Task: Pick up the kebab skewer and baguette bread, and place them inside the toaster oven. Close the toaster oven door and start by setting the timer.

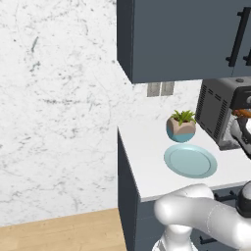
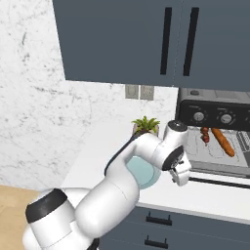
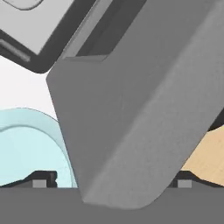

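Between the gripper [image 3: 112, 186] jaws, toaster oven door [image 3: 131, 113] looms

A white marble wall [image 1: 54, 98] is backing dark blue upper cabinets [image 2: 146, 39], a white countertop [image 1: 147, 152] and light wooden flooring [image 1: 59, 233].

baguette bread [image 2: 222, 142], kebab skewer [image 2: 205, 135], oven rack [image 2: 215, 152]
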You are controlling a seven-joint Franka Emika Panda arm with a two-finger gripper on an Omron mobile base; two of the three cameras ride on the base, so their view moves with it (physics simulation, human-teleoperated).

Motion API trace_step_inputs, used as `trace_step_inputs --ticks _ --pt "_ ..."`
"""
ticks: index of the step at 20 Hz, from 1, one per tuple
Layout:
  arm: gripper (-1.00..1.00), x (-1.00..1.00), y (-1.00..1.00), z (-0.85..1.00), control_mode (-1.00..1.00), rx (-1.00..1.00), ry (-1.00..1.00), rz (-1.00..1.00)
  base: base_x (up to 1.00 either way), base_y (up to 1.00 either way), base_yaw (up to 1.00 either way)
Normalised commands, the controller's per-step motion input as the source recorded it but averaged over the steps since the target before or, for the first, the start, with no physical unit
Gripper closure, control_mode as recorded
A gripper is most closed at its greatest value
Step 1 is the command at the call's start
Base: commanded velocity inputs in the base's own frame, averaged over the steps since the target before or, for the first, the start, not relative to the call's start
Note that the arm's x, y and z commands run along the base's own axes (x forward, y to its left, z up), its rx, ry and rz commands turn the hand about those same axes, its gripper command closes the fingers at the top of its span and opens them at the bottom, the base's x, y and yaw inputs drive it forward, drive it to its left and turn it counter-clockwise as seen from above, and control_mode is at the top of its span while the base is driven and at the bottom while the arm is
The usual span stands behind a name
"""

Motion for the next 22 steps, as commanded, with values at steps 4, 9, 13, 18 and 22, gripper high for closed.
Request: trace_step_inputs --ticks 4,9,13,18,22 --pt "-1.0 0.48 -0.15 0.01 -1.0 -0.33 -0.05 -0.14 0.0 0.0 0.0" --pt "-1.0 0.54 -0.21 0.0 -1.0 -0.3 -0.02 -0.09 0.0 0.0 0.0" --pt "-1.0 0.5 -0.24 0.0 -1.0 -0.28 0.0 -0.01 0.0 0.0 0.0" --pt "-1.0 0.56 -0.21 0.0 -1.0 -0.26 0.0 0.0 0.0 0.0 0.0" --pt "-1.0 0.31 -0.4 0.0 -1.0 -0.24 0.0 0.01 0.0 0.0 0.0"
